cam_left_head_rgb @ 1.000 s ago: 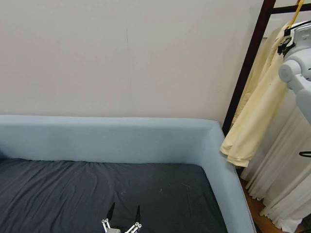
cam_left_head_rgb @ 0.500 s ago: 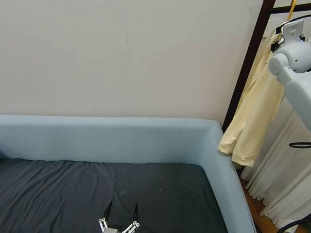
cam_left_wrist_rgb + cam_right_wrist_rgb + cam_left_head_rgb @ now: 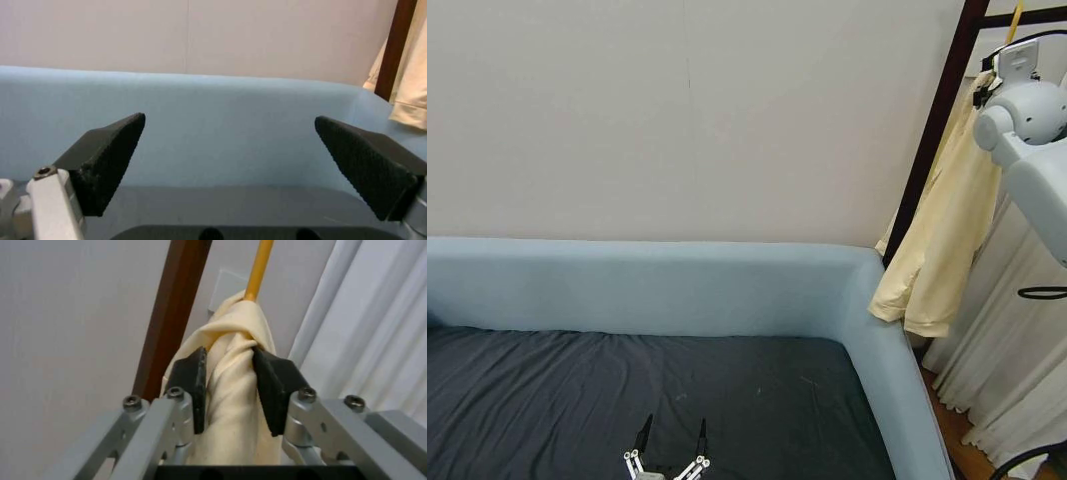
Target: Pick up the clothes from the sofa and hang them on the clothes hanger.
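Two grippers on show, one busy. High at 2 o'clock in the head view, the right arm (image 3: 1025,108) has the cream garment (image 3: 939,225) up against the dark rack post (image 3: 937,130). From the wrist, the right gripper (image 3: 230,377) is easing open around a twisted bunch of that cloth (image 3: 233,340), just below the yellow bar (image 3: 259,267). Down at 6 o'clock the left gripper (image 3: 670,445) hovers over the dark sofa seat (image 3: 547,400), jaws spread wide and holding nothing.

The danger, as I read it, is that thin, roped-up twist. If the cloth creeps out between the pads, or they let go before it truly sits on the bar, the garment drops to the floor. I cannot tell whether it is hooked on yet. The hem hangs just beside the sofa's corner (image 3: 867,262), so a snag there could drag it back. The post runs close by the fingers too, and a knock is possible.

Against a second ago, the right arm sits further toward 12 o'clock, and the garment has swung in toward the post, with its hem nearer the sofa corner. The left gripper has risen slightly. The sofa has not shifted.
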{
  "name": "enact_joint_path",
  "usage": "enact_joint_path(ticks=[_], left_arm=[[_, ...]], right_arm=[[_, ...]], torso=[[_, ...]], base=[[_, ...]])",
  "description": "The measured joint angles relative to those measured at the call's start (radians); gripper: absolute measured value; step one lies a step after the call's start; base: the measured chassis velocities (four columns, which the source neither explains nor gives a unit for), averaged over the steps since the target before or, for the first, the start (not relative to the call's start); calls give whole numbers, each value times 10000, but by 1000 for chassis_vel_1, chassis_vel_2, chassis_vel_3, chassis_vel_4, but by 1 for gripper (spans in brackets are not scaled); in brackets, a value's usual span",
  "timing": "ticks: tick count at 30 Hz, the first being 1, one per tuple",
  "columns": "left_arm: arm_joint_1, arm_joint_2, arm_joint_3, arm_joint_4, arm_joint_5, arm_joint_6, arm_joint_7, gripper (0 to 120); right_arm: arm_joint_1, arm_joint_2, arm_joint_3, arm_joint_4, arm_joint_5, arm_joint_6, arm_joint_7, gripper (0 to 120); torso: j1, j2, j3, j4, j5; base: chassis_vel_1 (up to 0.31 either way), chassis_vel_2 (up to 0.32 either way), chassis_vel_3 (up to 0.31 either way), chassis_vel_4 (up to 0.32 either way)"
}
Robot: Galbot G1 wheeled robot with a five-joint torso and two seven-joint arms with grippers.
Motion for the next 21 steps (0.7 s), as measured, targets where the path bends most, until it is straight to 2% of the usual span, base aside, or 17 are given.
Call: enact_joint_path(ticks=[4,5,9,10,13,14,17,18,21], left_arm=[[6,-8,4,0,29,0,-5,100],[6,-8,4,0,29,0,-5,100],[48,-34,1,-42,64,26,-14,100],[48,-34,1,-42,64,26,-14,100],[78,3,-83,-67,84,42,-22,100],[78,3,-83,-67,84,42,-22,100],[70,46,-178,-85,36,48,-48,100],[70,46,-178,-85,36,48,-48,100],[76,32,-214,-135,22,49,-50,100]], right_arm=[[-487,-633,126,650,150,773,-332,51],[-487,-633,126,650,150,773,-332,51],[-1423,-1455,1038,1807,491,1794,-873,70],[-1423,-1455,1038,1807,491,1794,-873,70],[-2814,-2532,2353,3264,1474,2701,-1928,84],[-2814,-2532,2353,3264,1474,2701,-1928,84],[-4457,-3755,3604,5054,2729,3212,-2300,97],[-4457,-3755,3604,5054,2729,3212,-2300,97],[-6004,-4853,4719,6655,3353,3702,-2262,100]], torso=[[0,-1,0,-5,3],[0,-1,0,-5,3],[0,-1,0,-1,1],[0,-1,0,-1,1],[0,0,-1,-4,2],[0,0,-1,-4,2],[-1,0,-2,-10,8],[-1,0,-2,-10,8],[-1,0,-2,-3,0]], base=[[0,0,0,0],[0,0,0,0],[0,0,0,0],[0,0,0,0],[0,0,0,0],[0,0,0,0],[0,0,0,0],[0,0,0,0],[0,0,0,0]])
